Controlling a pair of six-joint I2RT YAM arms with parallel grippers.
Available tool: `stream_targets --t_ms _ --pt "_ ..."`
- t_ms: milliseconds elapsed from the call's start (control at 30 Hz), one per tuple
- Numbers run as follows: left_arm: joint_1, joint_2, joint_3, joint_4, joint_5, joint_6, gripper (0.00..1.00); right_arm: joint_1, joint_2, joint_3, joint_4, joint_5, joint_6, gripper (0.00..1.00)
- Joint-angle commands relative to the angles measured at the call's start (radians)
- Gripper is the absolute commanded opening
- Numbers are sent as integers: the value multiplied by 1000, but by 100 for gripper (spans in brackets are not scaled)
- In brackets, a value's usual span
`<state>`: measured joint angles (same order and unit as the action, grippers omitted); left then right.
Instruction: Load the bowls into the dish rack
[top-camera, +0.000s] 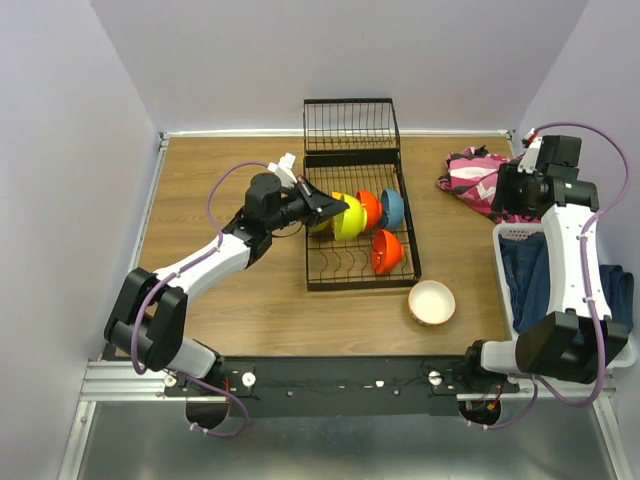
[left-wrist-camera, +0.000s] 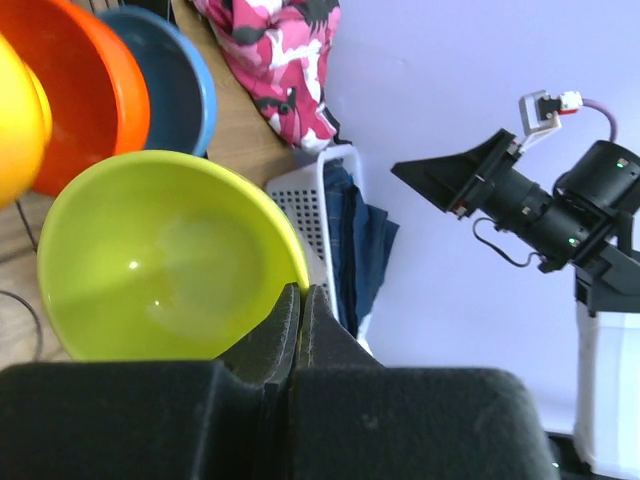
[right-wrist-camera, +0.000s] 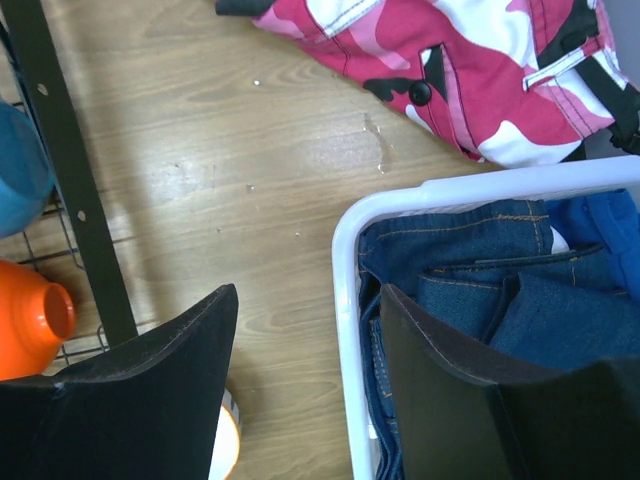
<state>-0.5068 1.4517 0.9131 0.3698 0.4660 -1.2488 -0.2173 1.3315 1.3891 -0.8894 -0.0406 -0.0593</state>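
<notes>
The black wire dish rack (top-camera: 308, 250) holds lime green (top-camera: 349, 220), red-orange (top-camera: 369, 208), blue (top-camera: 392, 207) and orange (top-camera: 387, 251) glossy bowls, the left gripper (left-wrist-camera: 300, 295) pressed together at the lime rim, a white-ribbed bowl (top-camera: 431, 301) on the table beside it, and the right gripper (right-wrist-camera: 305, 295) spread above the white plastic basket (right-wrist-camera: 345, 240) of folded jeans (right-wrist-camera: 470, 280).

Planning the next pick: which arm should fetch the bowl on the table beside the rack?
Right, probably: right gripper open and empty, white bowl on that side; left gripper is shut on the green bowl.
</notes>
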Motion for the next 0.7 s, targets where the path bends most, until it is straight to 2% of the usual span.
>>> stream_targets --t_ms 0,300,667 --pt "-32 -7 -58 103 -63 -141 0 -7 21 33 -17 34 -20 67" --pt "-42 -24 -141 155 -76 -166 0 -5 8 -10 -14 34 -28 67" --pt "-99 44 -166 290 -63 -172 0 -7 -12 -35 -3 34 -25 67"
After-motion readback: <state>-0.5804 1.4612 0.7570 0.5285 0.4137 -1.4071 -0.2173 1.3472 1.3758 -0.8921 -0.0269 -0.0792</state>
